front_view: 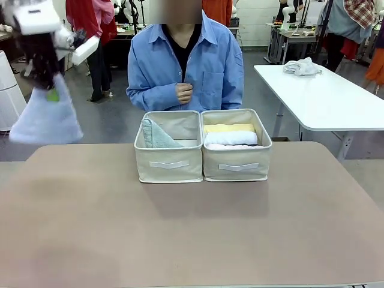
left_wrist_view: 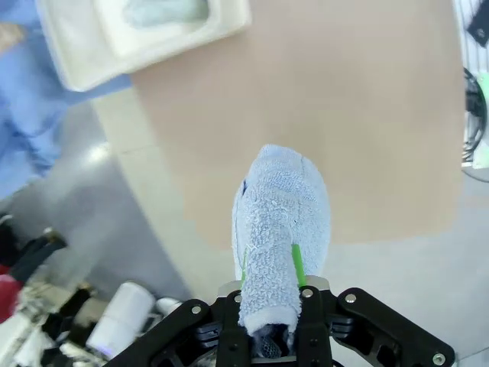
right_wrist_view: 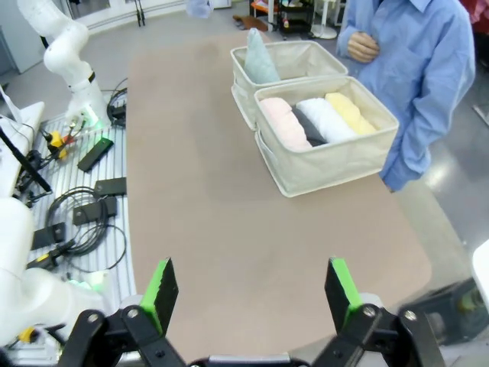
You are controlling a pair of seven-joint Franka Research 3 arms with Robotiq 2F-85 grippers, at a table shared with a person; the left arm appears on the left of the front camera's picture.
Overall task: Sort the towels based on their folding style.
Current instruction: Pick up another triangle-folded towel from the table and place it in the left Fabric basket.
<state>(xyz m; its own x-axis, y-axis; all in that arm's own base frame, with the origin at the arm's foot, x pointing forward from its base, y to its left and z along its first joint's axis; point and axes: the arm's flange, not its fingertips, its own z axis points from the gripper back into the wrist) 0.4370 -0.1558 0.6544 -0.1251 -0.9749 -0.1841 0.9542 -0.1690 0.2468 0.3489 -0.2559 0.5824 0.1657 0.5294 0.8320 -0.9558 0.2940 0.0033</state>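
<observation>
We see the left gripper (left_wrist_view: 269,325) clamped on the narrow end of the lavender-blue cone towel (left_wrist_view: 281,229), which hangs from the fingers with its wide end down, raised above the table's (front_view: 180,228) left far corner and well apart from the two bins. The grey-green cone towel (front_view: 156,134) sits in the left bin (front_view: 168,163); the yellow (right_wrist_view: 350,112), white (right_wrist_view: 325,119), dark grey (right_wrist_view: 306,125) and pink rolls (right_wrist_view: 283,124) lie side by side in the right bin (front_view: 237,165). The right gripper (right_wrist_view: 252,294) hovers by the table's right end, jaws wide apart, holding nothing; a person (front_view: 183,63) stands behind the bins.
</observation>
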